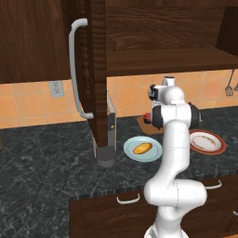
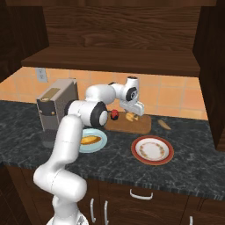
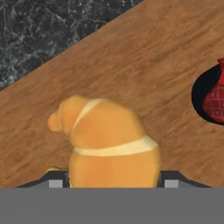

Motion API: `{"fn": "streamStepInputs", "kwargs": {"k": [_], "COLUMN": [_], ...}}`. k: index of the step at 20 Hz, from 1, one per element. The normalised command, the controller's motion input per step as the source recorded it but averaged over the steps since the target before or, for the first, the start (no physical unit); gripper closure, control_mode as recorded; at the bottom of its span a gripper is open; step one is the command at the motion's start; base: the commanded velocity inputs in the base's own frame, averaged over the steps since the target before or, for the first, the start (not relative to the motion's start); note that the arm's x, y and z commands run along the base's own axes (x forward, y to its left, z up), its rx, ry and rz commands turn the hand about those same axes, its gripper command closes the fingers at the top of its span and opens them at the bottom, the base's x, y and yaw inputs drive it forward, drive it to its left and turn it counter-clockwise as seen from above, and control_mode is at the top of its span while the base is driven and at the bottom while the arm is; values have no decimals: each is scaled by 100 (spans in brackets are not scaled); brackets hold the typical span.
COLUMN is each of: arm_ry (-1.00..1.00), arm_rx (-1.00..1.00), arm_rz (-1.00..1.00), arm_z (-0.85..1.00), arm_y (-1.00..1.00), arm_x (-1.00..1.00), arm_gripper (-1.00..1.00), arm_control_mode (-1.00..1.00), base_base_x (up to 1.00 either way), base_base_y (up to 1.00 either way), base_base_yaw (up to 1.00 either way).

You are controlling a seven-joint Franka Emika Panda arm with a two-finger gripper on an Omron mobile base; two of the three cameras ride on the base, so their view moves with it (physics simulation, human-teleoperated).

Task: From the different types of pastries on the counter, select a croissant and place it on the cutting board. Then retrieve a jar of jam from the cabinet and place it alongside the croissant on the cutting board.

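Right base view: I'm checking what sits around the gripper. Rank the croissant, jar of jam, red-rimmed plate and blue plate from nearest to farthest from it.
From the gripper:
1. Croissant, right at the fingertips, on the cutting board.
2. Jar of jam, on the board's other end.
3. Red-rimmed plate and blue plate, on the counter; too close to call.

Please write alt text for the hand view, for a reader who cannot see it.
A curved golden-brown croissant lies on the brown wooden cutting board, between the gripper's two dark fingertips at the bottom edge. A small red jam jar stands on the board at the right edge, and dark marbled counter shows at top left.
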Motion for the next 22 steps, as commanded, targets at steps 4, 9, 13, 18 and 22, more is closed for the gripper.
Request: {"fn": "streamStepInputs", "kwargs": {"k": [4,9,13,18,22], "arm_ry": [5,11,10,3,0], "arm_rx": [0,0,0,0,0], "arm_rz": [5,5,5,6,8], "arm_z": [-6,0,0,0,0], "arm_y": [0,-14,-8,0,0], "arm_x": [4,0,0,-20,-51], "arm_gripper": [-100,-100,-100,-100,-100], "arm_control_mode": [-100,-100,-100,-100,-100], "base_base_x": [0,0,0,0,0], "base_base_y": [0,0,0,0,0], "base_base_yaw": [0,0,0,0,0]}}
